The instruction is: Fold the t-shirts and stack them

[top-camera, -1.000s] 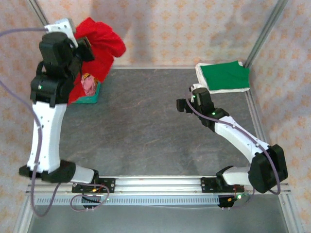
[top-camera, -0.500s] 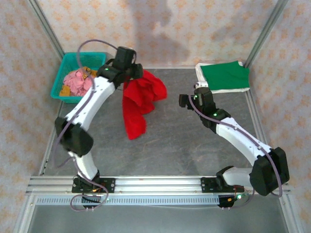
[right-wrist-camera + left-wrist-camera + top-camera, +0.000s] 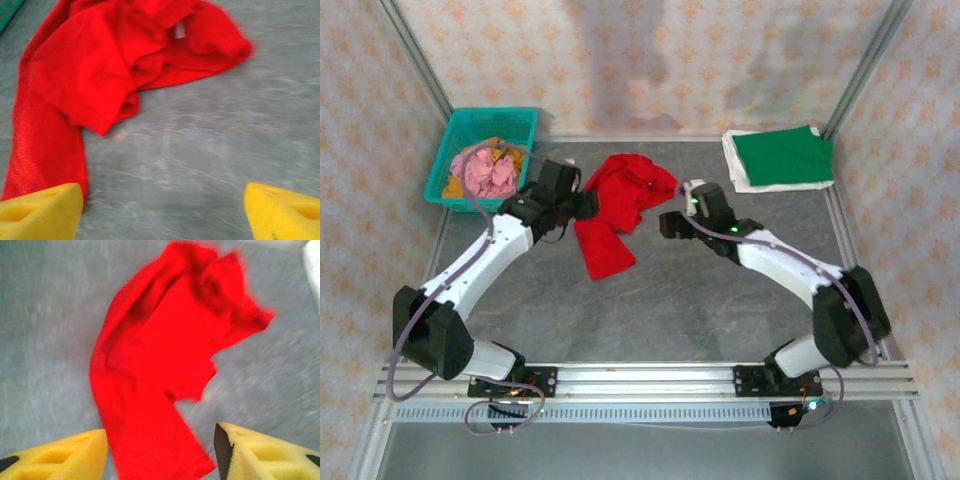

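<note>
Two grippers are set on either side of the crumpled red t-shirt, which lies on the dark grey table a little behind its middle. The left gripper is seen just at the shirt's left edge with its jaws spread wide. In the left wrist view the long, narrow end of the shirt runs down between the two yellow pads, and neither is closed on it. The right gripper is placed near the shirt's right side, its jaws likewise wide apart. In the right wrist view the shirt lies ahead and to the left, and bare table is seen between the pads. The left pad does not touch the narrow end.

A dark green t-shirt, folded flat, is laid on a white t-shirt in the far right corner — well apart from the red one. A teal basket holding pink cloth is set at the far left corner. The table is enclosed by pale patterned walls and metal posts, and a rail runs along the near edge.
</note>
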### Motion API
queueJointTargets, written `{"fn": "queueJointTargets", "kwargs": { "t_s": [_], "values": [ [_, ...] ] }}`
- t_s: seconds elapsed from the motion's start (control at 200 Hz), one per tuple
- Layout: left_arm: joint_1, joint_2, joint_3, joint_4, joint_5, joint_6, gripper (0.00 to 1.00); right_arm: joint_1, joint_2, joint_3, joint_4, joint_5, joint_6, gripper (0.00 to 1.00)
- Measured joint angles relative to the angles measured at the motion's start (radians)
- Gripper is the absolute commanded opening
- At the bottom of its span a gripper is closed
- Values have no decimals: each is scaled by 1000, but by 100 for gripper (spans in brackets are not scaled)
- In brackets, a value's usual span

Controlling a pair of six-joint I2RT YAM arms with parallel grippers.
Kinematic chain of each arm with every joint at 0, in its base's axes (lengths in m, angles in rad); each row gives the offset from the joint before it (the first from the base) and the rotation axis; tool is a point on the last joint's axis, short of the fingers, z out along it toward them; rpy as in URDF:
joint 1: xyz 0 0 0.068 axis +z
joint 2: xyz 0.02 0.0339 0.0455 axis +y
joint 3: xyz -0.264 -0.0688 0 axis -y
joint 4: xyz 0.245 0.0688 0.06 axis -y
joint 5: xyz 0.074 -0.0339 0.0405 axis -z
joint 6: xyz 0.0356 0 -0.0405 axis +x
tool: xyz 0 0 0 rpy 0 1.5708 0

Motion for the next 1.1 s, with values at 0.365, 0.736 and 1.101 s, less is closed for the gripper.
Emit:
{"fn": "queueJointTargets", "kwargs": {
  "t_s": [0.365,0.736,1.101],
  "values": [
    [-98,18,-375,104,59,-175,53,162,512,512,-165,17,-152,74],
    [-98,151,-387,218,3,-209,0,161,756,776,-264,36,-166,35],
    [-89,1,-393,117,-171,-216,0,161,759,816,-301,107,-146,0]
  ]
}}
